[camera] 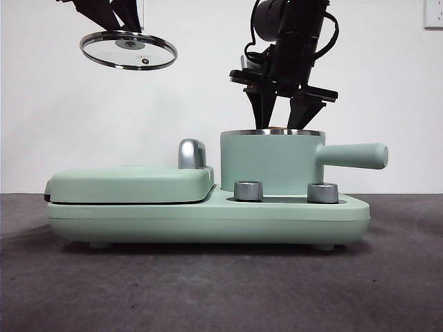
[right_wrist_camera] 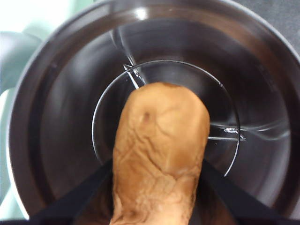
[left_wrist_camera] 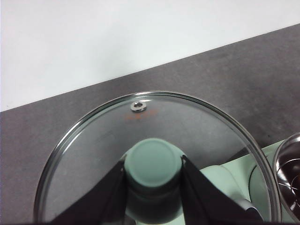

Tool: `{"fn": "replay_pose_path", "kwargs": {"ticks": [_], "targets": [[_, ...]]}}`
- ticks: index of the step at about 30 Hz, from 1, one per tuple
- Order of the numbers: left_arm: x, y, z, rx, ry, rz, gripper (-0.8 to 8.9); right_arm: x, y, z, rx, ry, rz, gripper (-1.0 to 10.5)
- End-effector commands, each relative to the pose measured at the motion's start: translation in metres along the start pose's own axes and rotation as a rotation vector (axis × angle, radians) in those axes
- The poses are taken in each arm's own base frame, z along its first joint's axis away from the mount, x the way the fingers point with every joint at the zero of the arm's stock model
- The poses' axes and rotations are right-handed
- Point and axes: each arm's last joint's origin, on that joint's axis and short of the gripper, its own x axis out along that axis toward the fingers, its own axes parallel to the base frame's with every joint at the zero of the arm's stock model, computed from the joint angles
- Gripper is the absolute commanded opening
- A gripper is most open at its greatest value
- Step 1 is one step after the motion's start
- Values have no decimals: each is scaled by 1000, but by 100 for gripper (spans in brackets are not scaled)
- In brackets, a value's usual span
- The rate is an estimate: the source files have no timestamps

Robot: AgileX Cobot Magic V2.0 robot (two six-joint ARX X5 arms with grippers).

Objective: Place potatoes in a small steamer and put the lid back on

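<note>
My right gripper point(camera: 282, 119) reaches down into the mouth of the small steamer point(camera: 270, 162), a mint-green pot with a steel rim and a stubby side handle. In the right wrist view this gripper point(right_wrist_camera: 157, 165) is shut on the orange-brown potato point(right_wrist_camera: 159, 154), which hangs over the steamer's steel inside point(right_wrist_camera: 56, 117). High at the left, my left gripper point(camera: 119, 21) holds the lid point(camera: 128, 50), a clear glass disc, slightly tilted in the air. The left wrist view shows its jaws point(left_wrist_camera: 153, 174) shut on the lid's mint-green knob point(left_wrist_camera: 153, 159).
The steamer stands on a mint-green appliance base point(camera: 208, 218) with two steel dials point(camera: 248, 190) at its front. A flat grill cover point(camera: 131, 183) with a chrome handle point(camera: 192, 153) lies to the pot's left, under the raised lid. Dark grey table all round, white wall behind.
</note>
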Motion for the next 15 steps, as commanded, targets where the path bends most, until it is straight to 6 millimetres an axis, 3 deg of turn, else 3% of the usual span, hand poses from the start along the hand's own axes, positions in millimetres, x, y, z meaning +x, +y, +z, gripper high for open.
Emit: {"fn": "replay_pose_path", "kwargs": {"ticks": [1, 6, 10, 15], "targets": [[-9, -1, 11, 3, -65, 0, 18, 5, 3, 4, -26, -3, 2, 165], [-9, -3, 11, 5, -60, -4, 18, 5, 3, 2, -50, 23, -2, 442], [-8, -6, 9, 8, -39, -13, 17, -4, 4, 5, -75, -19, 4, 443], [-8, -14, 8, 17, -24, -31, 17, -50, 8, 2, -82, -81, 23, 443]]}}
